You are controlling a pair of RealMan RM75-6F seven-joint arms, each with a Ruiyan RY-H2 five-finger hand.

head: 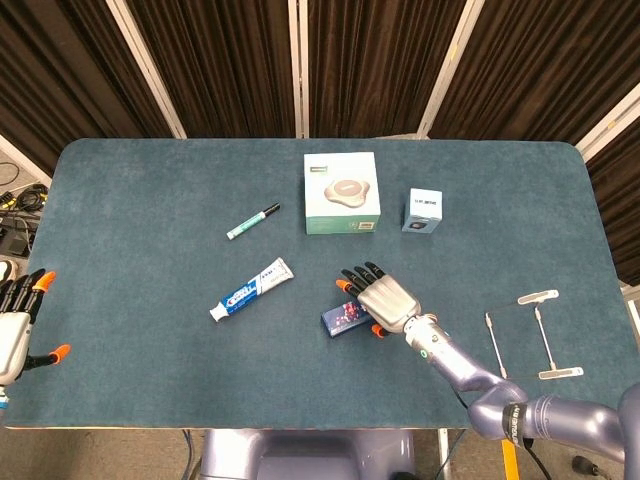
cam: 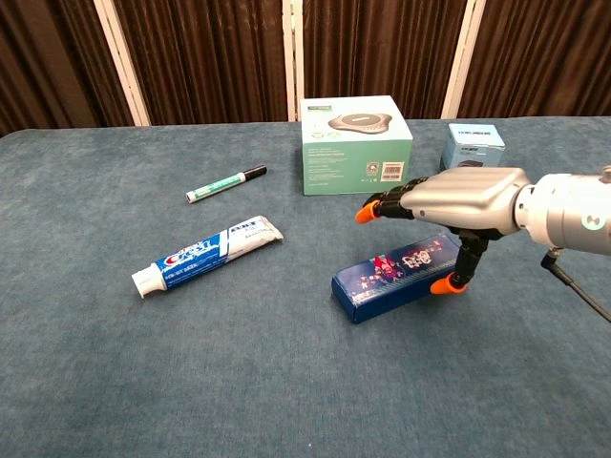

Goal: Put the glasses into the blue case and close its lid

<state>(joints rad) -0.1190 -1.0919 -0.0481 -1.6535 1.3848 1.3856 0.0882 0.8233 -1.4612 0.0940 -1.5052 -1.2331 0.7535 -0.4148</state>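
At the far left edge of the head view, the robot's left hand (head: 14,325) waits off the table with fingers spread and nothing in them. The teal carpet-like table top (head: 140,230) carries a green-and-black marker pen (head: 252,221), a blue-and-white toothpaste tube (head: 251,288), a pale green square box showing a round device (head: 342,192) and a small light-blue carton (head: 424,211).

Just right of the tube lies the blue rectangular glasses case with a printed lid (cam: 402,278), its lid down. The right hand (cam: 456,203) hovers flat over it, fingers stretched apart and gripping nothing, the thumb pointing down beside the case's near right end; whether it touches is unclear.

A thin white rod frame with two flat feet lies well apart to the right, near the table's edge. The case looks shut and no glasses are seen outside, so the lid probably needs no reopening. A sideways nudge from the thumb could slide the light case across the cloth, and a clumsy pinch on the thin frame could push it off the edge.

Dark brown pleated curtains with pale upright posts (head: 220,60) close off the room behind.
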